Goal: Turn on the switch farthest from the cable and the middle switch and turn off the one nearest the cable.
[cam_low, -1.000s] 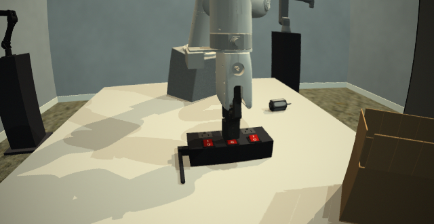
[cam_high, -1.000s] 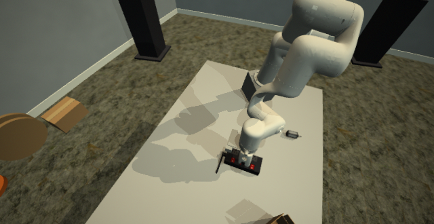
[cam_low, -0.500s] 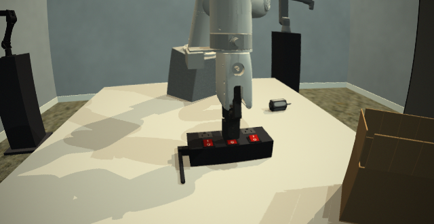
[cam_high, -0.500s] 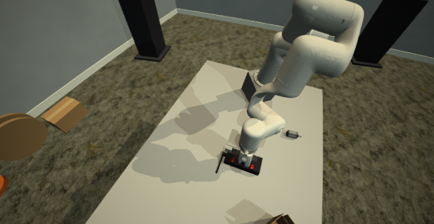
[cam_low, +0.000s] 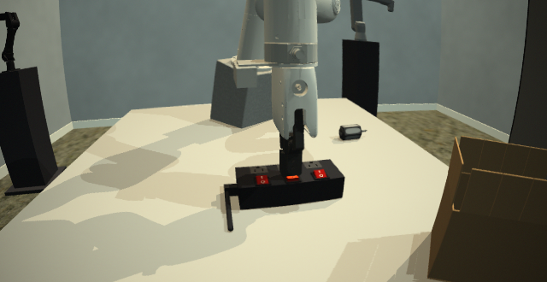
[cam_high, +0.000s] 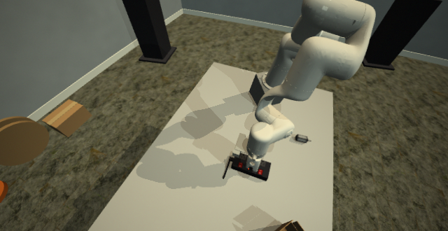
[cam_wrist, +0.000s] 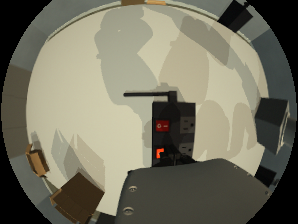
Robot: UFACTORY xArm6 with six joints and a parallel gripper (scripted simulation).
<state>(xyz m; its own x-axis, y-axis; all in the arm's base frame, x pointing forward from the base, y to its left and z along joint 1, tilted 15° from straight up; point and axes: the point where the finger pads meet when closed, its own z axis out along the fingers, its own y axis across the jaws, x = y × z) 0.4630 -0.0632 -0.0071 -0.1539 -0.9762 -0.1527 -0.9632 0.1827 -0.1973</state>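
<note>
Robot test room, lab-like: bare grey walls [cam_low: 149,38], mottled carpet [cam_high: 122,94], arm on pale table [cam_high: 157,189], other robot arms on black pedestals [cam_high: 148,21], cardboard boxes [cam_low: 491,214].

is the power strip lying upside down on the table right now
No: in the exterior view the power strip sits with its three red switches and its sockets facing up, under the shut gripper.
</note>
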